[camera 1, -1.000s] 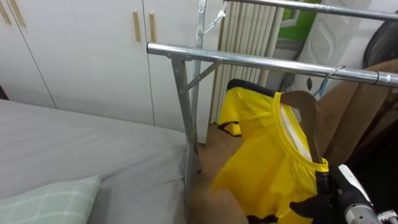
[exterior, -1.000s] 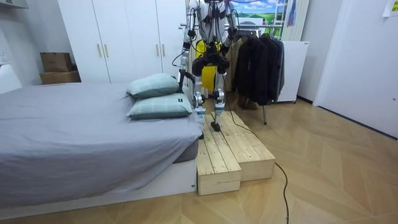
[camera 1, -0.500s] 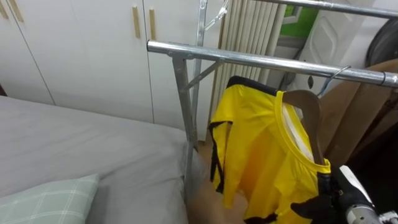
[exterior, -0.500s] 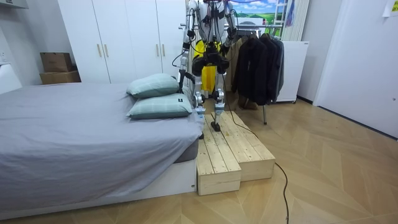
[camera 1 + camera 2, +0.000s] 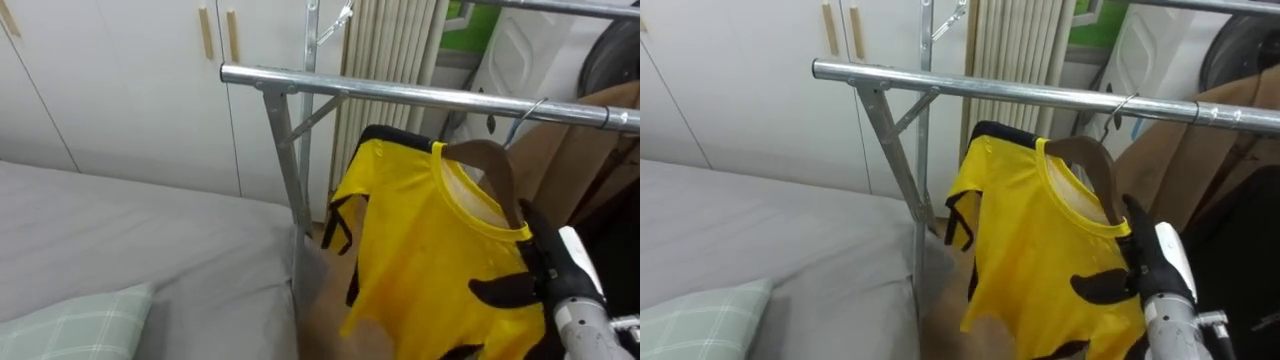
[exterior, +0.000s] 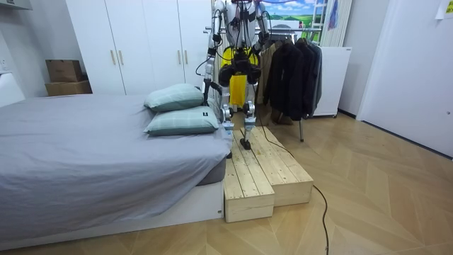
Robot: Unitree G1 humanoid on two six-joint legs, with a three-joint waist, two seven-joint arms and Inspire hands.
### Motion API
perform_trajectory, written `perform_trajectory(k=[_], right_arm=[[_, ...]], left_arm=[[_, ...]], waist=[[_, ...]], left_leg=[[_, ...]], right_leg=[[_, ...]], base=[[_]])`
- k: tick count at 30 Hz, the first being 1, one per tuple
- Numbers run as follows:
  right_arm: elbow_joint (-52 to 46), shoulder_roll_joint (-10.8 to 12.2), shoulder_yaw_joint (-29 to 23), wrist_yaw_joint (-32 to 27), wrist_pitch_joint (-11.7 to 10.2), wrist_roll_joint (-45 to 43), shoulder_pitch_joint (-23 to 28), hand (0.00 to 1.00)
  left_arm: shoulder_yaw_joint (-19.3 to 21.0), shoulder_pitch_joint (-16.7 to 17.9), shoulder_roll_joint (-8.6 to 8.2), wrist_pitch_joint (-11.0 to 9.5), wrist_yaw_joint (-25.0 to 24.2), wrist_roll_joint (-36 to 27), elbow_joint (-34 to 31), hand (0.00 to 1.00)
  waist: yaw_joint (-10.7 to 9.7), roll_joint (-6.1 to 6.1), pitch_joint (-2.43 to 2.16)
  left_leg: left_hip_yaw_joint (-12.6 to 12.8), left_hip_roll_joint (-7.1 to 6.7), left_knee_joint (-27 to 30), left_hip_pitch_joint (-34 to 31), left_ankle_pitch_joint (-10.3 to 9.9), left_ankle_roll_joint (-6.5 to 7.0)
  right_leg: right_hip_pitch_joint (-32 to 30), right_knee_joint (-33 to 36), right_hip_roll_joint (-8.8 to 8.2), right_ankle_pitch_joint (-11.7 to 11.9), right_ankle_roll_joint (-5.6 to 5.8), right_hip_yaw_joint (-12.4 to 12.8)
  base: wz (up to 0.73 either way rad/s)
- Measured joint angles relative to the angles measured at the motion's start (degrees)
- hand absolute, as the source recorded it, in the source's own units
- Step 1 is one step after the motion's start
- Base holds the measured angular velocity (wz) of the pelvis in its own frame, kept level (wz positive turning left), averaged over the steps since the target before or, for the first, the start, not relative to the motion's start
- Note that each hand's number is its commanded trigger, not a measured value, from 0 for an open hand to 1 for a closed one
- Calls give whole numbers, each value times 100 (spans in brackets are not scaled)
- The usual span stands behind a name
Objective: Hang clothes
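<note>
A yellow shirt (image 5: 430,250) with black trim hangs on a wooden hanger (image 5: 490,165). The hanger's metal hook (image 5: 527,112) is up at the clothes rail (image 5: 400,94); whether it rests over the rail I cannot tell. My right hand (image 5: 535,285) comes in from the lower right and is wide open at the hanger's shoulder, thumb across the front. In the room view I stand on a wooden platform (image 6: 265,173) facing the rack, the shirt (image 6: 236,86) in front of me. My left hand (image 6: 208,85) hangs low at my side.
The rack's upright post (image 5: 285,190) and its brace stand left of the shirt, beside the grey bed (image 5: 130,240) with a green checked pillow (image 5: 75,325). Brown and dark clothes (image 5: 590,150) hang to the right. White wardrobe doors (image 5: 130,80) and a pleated curtain lie behind.
My right hand has risen and opened wide. The shirt has swung flatter and now faces me. The view has shifted a little.
</note>
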Motion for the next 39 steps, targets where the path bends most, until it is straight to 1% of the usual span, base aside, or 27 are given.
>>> perform_trajectory(k=[2,4,7,10,14,19,22,25,29,31,34,37,39], right_arm=[[-36,0,-23,0,0,114,0,0],[-170,6,-76,-4,1,407,3,0],[-319,7,-193,-46,6,724,16,0],[-391,8,-200,-56,21,930,16,0],[-499,8,-206,-56,36,1011,21,0],[-810,7,-213,-81,39,1245,21,0],[-810,7,-214,-167,47,1372,20,0],[-810,7,-214,-257,124,1423,20,0],[-810,7,-214,-339,176,1419,21,0],[-983,7,-215,-419,233,1404,75,0],[-1329,6,-225,-499,224,1385,190,0],[-1416,6,-228,-620,216,1388,195,0],[-1416,6,-243,-691,216,1390,214,0]], left_arm=[[5,5,-3,0,0,3,5,0],[6,27,-13,12,-9,16,6,0],[11,32,-13,18,-22,13,-1,0],[14,33,-13,25,-24,13,-5,0],[46,33,-17,44,-41,15,-10,0],[45,33,-16,126,-79,12,-21,0],[37,32,-16,153,-76,9,-30,0],[3,30,-16,215,-70,10,-69,0],[-2,31,-15,234,-65,9,-80,0],[-5,30,-15,234,-66,6,-86,0],[-5,45,-16,234,-71,2,-86,0],[-14,68,-19,235,-75,0,-84,0],[-14,69,-33,235,-74,0,-84,0]], waist=[[-24,0,0],[-91,2,1],[-100,0,0],[-107,-4,-2],[-128,-5,-3],[-251,-8,-8],[-260,-16,-13],[-261,-18,-14],[-272,-20,-13],[-281,-19,-13],[-329,-17,-13],[-407,-9,-9],[-417,6,-4]], left_leg=[[-3,-2,11,0,0,0],[-9,-10,14,4,1,1],[-8,-18,17,4,1,1],[-7,-19,25,-2,1,1],[-4,-19,25,-13,1,1],[-5,-15,62,-85,0,0],[-5,-16,71,-94,1,1],[-7,-16,71,-94,1,1],[-8,-16,71,-94,1,1],[-12,-17,72,-103,1,1],[-10,-16,85,-103,1,1],[-7,-17,87,-106,1,1],[-2,-18,80,-107,0,1]], right_leg=[[1,-2,-3,-2,2,-3],[3,3,-11,-9,8,1],[7,12,-15,-30,25,18],[18,14,-15,-34,33,18],[3,27,-13,-30,26,19],[-79,38,-14,-14,5,19],[-87,28,-15,-15,6,19],[-82,13,-16,-15,6,18],[-83,12,-16,-15,7,18],[-92,12,-16,-26,23,17],[-86,5,-16,-24,20,15],[-89,2,-17,-17,27,17],[-101,8,-17,-15,30,18]], base=[[0],[0],[0],[0],[0],[0],[0],[0],[0],[0],[0],[0],[0]])
